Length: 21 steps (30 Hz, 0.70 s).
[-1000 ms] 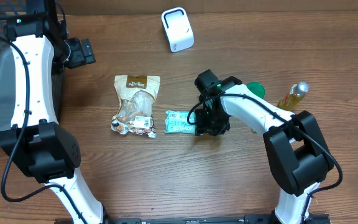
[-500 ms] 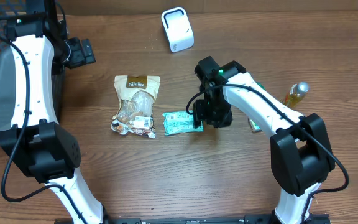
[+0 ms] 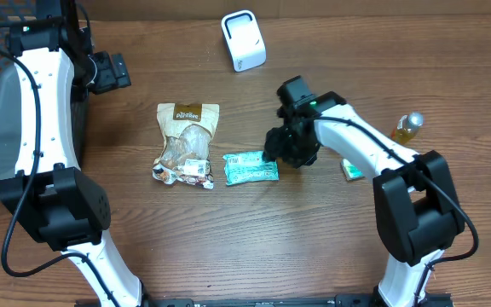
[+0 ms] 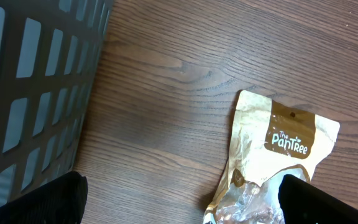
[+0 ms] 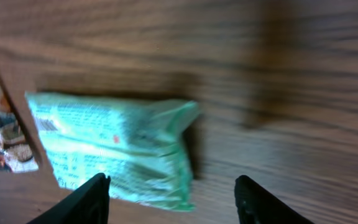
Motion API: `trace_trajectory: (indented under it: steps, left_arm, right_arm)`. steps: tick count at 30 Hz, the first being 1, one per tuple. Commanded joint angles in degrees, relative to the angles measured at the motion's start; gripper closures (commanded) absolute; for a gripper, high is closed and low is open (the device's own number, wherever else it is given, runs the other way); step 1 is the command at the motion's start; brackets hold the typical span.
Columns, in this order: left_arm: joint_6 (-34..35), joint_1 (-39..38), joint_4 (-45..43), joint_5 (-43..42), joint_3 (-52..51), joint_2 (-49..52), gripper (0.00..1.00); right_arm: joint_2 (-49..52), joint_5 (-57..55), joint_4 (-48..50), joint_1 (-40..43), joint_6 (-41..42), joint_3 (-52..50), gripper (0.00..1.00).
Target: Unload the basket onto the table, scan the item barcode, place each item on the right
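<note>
Packet (image 3: 251,167) — mint-green, printed, crinkled — flat on table (image 3: 314,247)

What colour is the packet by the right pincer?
The packet is mint green, clearest in the right wrist view.

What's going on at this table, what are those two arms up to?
The job is scanning an item's barcode. The right claw is open just over one end of a green packet, which lies flat on the table and is not gripped. The left claw is open and empty, off by a dark basket. A brown snack bag lies beside the packet, and a white box-shaped device, probably the scanner, stands farther back.
</note>
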<state>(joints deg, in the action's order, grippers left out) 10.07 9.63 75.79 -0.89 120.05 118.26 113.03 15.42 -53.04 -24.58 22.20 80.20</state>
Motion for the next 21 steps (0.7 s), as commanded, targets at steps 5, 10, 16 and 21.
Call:
trace_trajectory:
  steps: [5,10,16,21]
  left_arm:
    - [-1.1,0.0,0.0,-0.2,1.1,0.0,0.0]
    - [-1.1,0.0,0.0,-0.2,1.1,0.0,0.0]
    - [-1.1,0.0,0.0,-0.2,1.1,0.0,0.01]
    - [-1.1,0.0,0.0,-0.2,1.1,0.0,0.0]
  right_arm:
    - [2.4,7.5,4.2,1.4,-2.7,-2.8,0.44]
    - [2.8,13.9,10.4,1.4,-5.7,-7.1,0.44]
    - [2.9,15.6,18.4,1.5,-5.8,-12.6,0.44]
    - [2.9,15.5,19.6,1.5,-5.9,-13.4,0.53]
